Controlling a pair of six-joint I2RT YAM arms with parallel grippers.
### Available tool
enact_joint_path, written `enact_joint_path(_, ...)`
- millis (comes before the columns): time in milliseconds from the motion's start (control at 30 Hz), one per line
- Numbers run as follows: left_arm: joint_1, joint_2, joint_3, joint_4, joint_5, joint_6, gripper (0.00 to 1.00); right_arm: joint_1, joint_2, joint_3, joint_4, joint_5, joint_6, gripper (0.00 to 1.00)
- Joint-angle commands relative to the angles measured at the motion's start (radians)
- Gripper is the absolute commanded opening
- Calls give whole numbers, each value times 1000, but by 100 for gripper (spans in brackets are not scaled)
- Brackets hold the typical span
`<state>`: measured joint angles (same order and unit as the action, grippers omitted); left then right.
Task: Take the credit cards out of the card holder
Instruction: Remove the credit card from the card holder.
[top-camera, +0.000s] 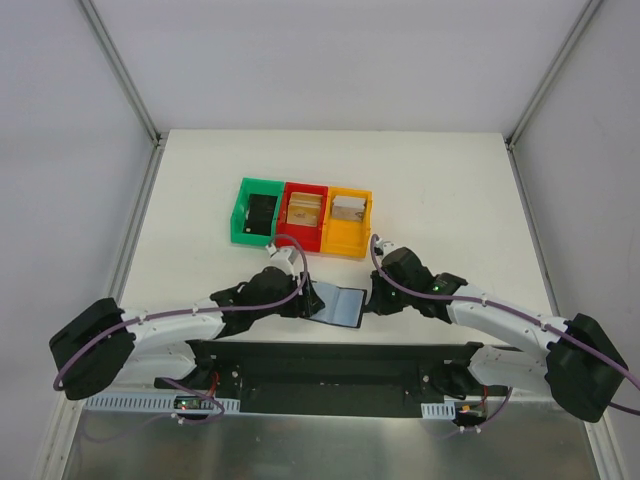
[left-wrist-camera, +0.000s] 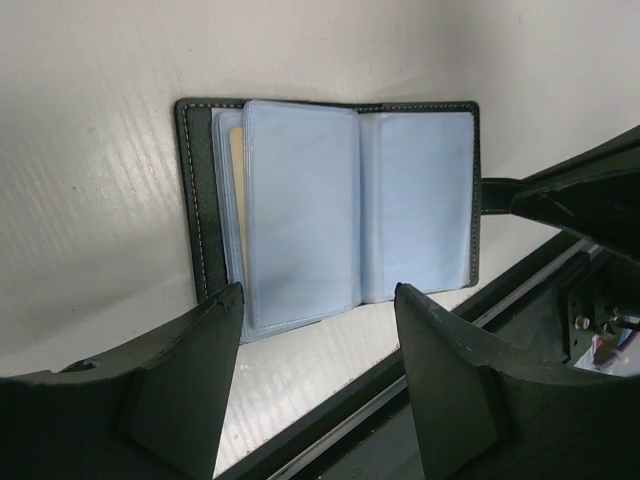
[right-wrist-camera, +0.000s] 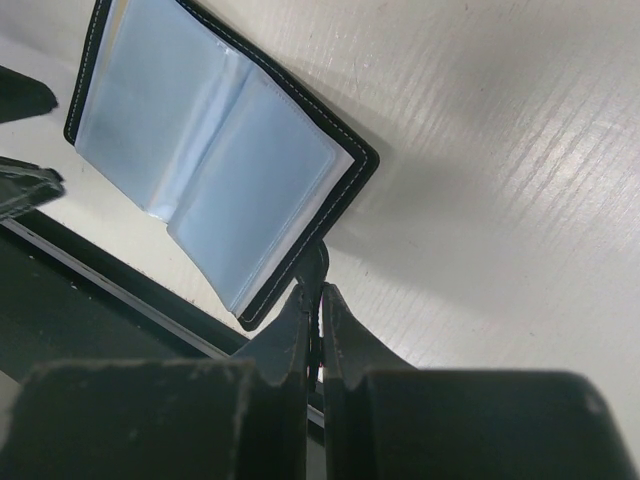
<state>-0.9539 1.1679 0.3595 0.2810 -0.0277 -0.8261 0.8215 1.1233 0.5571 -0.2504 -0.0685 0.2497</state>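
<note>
White surface (top-camera: 450, 190), grey walls: the card holder (top-camera: 342, 303) lies near the front edge, spread open face up, its panels side by side left to right and its fold running front to back. The right end effector (right-wrist-camera: 312, 295) is clenched on the black tab (left-wrist-camera: 495, 195) at the holder's right edge. The left end effector (left-wrist-camera: 318, 295), released wide, hangs at its left side, where a tan credit card (left-wrist-camera: 237, 170) peeks out.

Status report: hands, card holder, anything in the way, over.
Left hand open over the card holder. Right hand shut on its edge, holder lying open. One credit card showing inside. Bins well behind, nothing blocking.
</note>
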Motion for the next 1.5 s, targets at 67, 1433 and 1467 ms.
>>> enact_joint_path(67, 6, -129, -11, -65, -95, 16, 62, 5, -5, 15, 7, -7, -3, 0)
enact_joint_path(1433, 1, 87, 15, 79, 72, 8, 60, 5, 4, 24, 7, -14, -9, 0)
enact_joint_path(1467, 3, 95, 16, 90, 86, 10, 59, 5, 4, 27, 7, -14, -9, 0)
